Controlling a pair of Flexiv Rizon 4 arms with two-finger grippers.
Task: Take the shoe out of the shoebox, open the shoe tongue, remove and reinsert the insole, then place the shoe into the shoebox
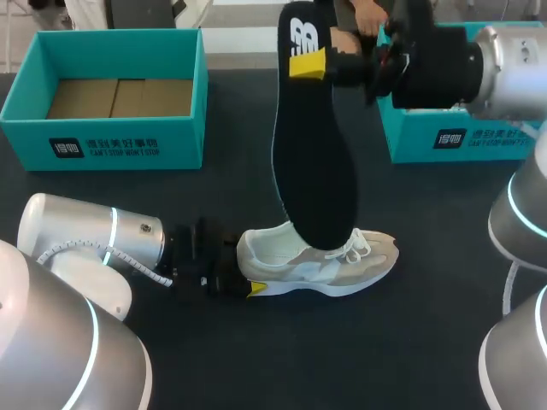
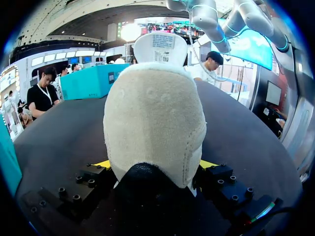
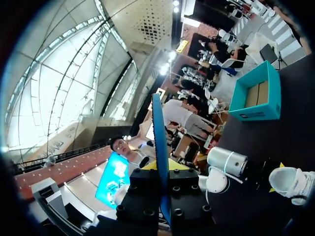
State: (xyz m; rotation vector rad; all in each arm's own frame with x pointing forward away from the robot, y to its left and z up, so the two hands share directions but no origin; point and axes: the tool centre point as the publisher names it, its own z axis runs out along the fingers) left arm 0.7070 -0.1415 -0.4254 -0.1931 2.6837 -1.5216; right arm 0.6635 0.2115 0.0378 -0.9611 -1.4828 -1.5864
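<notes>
The shoe (image 1: 320, 263) stands upright on its sole at the middle of the desk (image 1: 410, 342), heel toward the left arm and toe toward the right. The left pincer (image 1: 244, 272) is closed on the heel, one yellow-tipped finger (image 2: 104, 163) on each side.

The black insole (image 1: 312, 162) hangs nearly vertical above the shoe. Its lower end overlaps the shoe opening in the head view; contact cannot be determined. The right pincer (image 1: 309, 65) grips the insole's upper end, with the insole edge-on between its fingers (image 3: 147, 164) in the right wrist view.

The open teal shoebox (image 1: 111, 141) sits at the far left of the desk, well apart from the shoe. A second teal box (image 1: 461, 137) stands at the far right, under the right arm.
</notes>
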